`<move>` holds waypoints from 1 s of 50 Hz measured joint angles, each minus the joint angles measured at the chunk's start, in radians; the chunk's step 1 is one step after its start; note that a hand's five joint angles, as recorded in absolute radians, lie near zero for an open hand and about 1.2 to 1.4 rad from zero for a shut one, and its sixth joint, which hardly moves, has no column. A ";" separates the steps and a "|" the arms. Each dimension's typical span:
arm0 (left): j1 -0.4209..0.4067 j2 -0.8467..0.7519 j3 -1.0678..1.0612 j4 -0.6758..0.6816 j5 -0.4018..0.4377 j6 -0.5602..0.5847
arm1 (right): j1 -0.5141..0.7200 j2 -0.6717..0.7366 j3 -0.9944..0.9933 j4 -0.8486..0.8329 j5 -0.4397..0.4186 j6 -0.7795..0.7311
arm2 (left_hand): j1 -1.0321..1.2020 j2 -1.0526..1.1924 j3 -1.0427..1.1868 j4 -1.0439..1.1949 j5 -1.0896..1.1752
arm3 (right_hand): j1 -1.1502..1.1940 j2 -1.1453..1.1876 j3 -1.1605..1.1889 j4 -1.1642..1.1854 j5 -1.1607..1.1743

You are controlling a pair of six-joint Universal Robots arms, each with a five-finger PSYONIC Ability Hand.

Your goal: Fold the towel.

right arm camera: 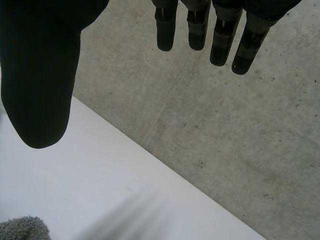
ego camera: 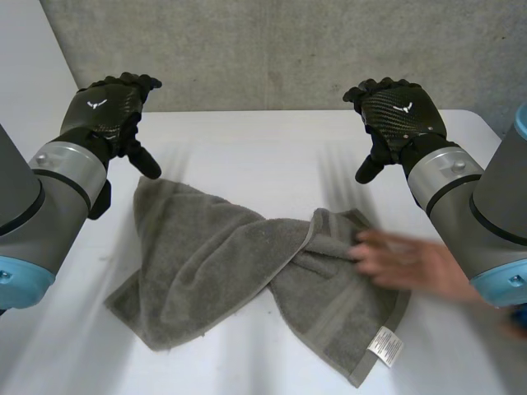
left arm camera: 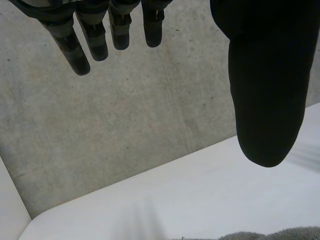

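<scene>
- On the white table (ego camera: 247, 156), the grey towel (ego camera: 222, 280) lies unfolded and twisted. One half laps over the other across its middle, and a label (ego camera: 385, 346) shows at its near right corner.
- Beyond the towel's far left corner the left hand (ego camera: 107, 107) hovers clear of the cloth, its fingers (left arm camera: 75, 50) straight and spread from the thumb, holding nothing.
- Beyond the towel's far right edge the right hand (ego camera: 399, 111) hangs likewise, fingers extended and empty.
- A person's hand (ego camera: 395, 259) is moving at the towel's right half.
- Risk: if the right hand comes down towards that half, it could strike the person's hand.
- Risk: folding over the twist would likely trap it and give a lumpy, skewed fold.
- Risk: pinching only one layer at the lap may drag the cloth rather than flatten it.
</scene>
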 measured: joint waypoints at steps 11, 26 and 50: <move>-0.012 -0.013 0.001 -0.002 0.000 0.000 | -0.003 0.030 -0.039 0.076 -0.020 -0.005 | 0.000 0.000 0.000 0.000 0.000 | 0.000 0.000 0.000 0.000 0.000; -0.038 -0.008 -0.022 -0.012 -0.005 -0.001 | -0.091 0.301 -0.299 0.334 -0.312 -0.007 | 0.000 0.000 0.000 0.000 0.000 | 0.104 0.137 0.157 0.132 0.133; -0.049 0.099 -0.336 -0.012 -0.003 -0.004 | -0.100 0.650 -0.478 0.254 -0.361 -0.052 | 0.000 0.000 0.000 0.000 0.000 | 0.673 0.804 0.808 0.788 0.766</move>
